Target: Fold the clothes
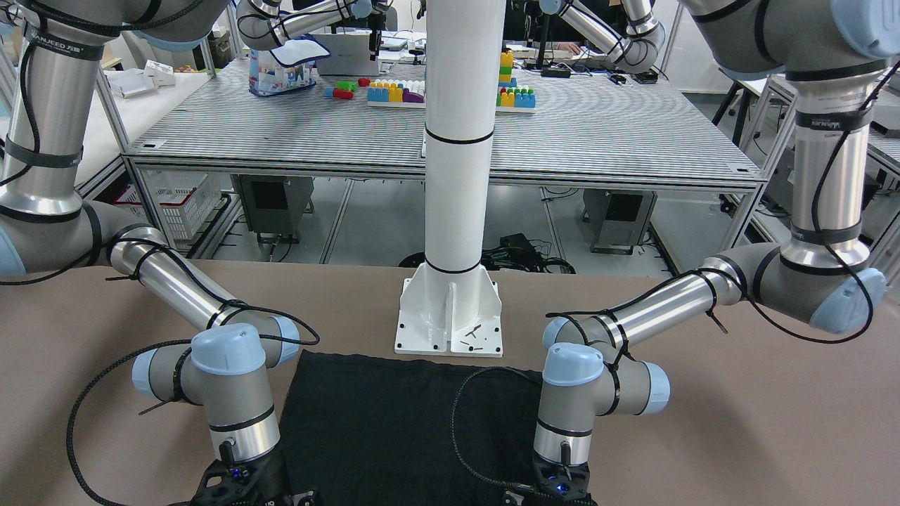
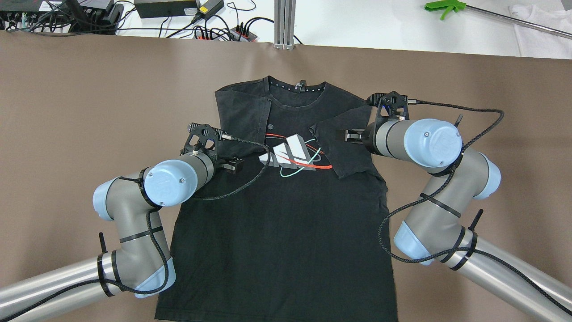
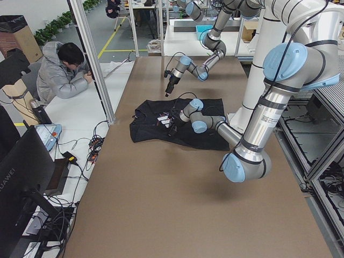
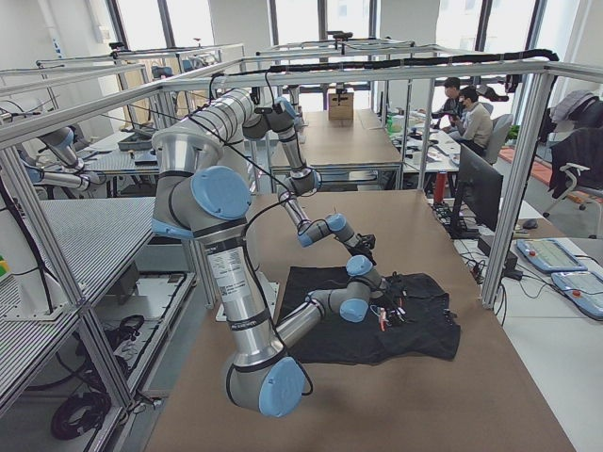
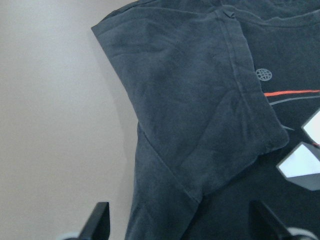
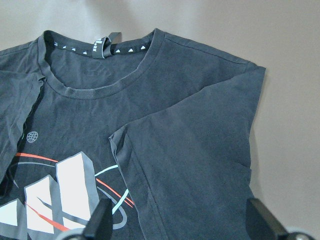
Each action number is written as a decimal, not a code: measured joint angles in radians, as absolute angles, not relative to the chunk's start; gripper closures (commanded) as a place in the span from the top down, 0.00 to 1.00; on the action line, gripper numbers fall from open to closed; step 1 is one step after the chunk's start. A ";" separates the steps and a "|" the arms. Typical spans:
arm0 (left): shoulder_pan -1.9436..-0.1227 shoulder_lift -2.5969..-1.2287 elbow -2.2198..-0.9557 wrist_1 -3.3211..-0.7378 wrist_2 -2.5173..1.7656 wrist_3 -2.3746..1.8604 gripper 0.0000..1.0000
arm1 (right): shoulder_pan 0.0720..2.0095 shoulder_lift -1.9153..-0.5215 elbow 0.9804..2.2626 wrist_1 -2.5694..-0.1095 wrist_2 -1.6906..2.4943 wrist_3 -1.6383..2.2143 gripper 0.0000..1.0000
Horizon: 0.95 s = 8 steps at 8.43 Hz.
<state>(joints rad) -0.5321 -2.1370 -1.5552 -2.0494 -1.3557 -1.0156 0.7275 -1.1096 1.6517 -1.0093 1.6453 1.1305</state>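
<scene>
The T-shirt [image 2: 277,232] is seen to be black, faded towards charcoal in the wrist views. On its chest a print [image 2: 290,152] is shown in white and grey slanted blocks, crossed by a red line and ringed by a pale turquoise one. Along the T-shirt's collar [image 6: 131,49] a row of small white triangles is printed, and a grey loop [image 6: 102,47] is sewn there. Beside the print a small grey globe mark [image 5: 263,75] is found. The table [image 2: 89,89] under the T-shirt is covered in plain brown. The left arm [image 2: 134,210] and right arm [image 2: 429,214] over the T-shirt are finished in grey and silver, capped in pale blue and wrapped with black cables. Beyond the T-shirt's collar a bright green tool [image 2: 442,6] is seen.
</scene>
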 measured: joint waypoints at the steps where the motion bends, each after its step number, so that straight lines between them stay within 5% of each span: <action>1: -0.528 -2.134 -1.551 -2.049 -1.354 -1.010 0.86 | 0.727 -1.110 1.651 -1.009 1.645 1.131 0.94; 3: -0.522 -2.121 -1.550 -2.051 -1.344 -1.006 0.75 | 0.725 -1.111 1.651 -1.009 1.644 1.131 0.94; 8: -0.484 -2.105 -1.550 -2.051 -1.310 -1.005 0.24 | 0.724 -1.117 1.649 -1.009 1.640 1.129 0.94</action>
<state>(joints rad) -0.4839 -2.1054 -1.5502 -2.0509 -1.3103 -1.0048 0.7241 -1.1172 1.6491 -1.0094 1.6405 1.1286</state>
